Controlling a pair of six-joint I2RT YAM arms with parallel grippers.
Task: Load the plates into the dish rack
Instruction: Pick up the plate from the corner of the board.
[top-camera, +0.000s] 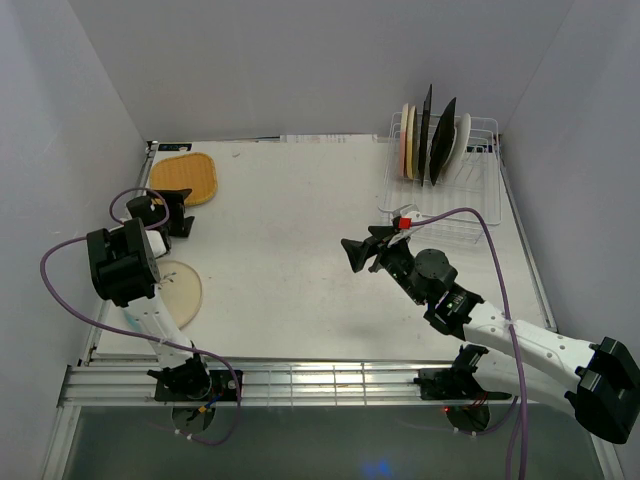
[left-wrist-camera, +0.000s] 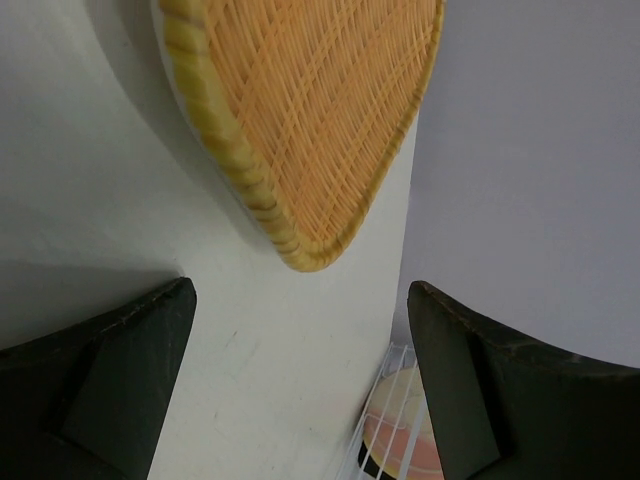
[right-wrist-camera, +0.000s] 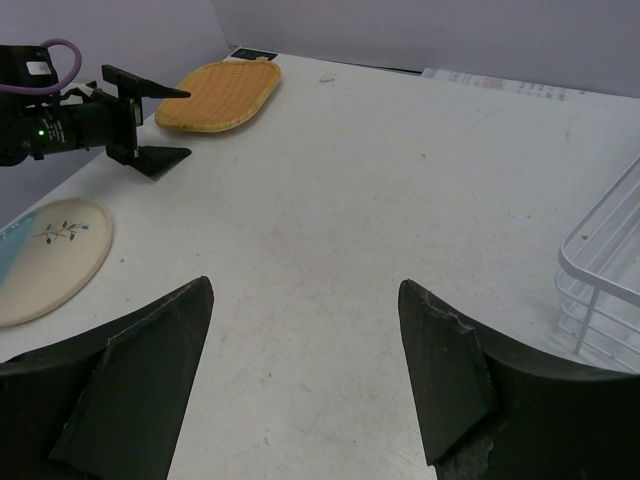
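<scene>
The square orange ribbed plate (top-camera: 183, 177) (left-wrist-camera: 310, 110) (right-wrist-camera: 220, 92) lies flat at the table's far left. My left gripper (top-camera: 183, 212) (left-wrist-camera: 300, 300) hovers just in front of it, open and holding nothing. A round blue-cream plate (top-camera: 182, 290) (right-wrist-camera: 45, 255) lies near the left arm, partly hidden by it. The white wire dish rack (top-camera: 470, 205) (right-wrist-camera: 610, 270) stands at the far right with several plates (top-camera: 428, 140) upright in its slots. My right gripper (top-camera: 352, 256) (right-wrist-camera: 305, 290) is open and empty over mid-table, facing left.
White walls enclose the table on three sides. The left arm's purple cable (top-camera: 60, 260) loops beside its body, and the right arm's cable (top-camera: 500, 240) arcs past the rack. A metal rail (top-camera: 320, 380) runs along the near edge.
</scene>
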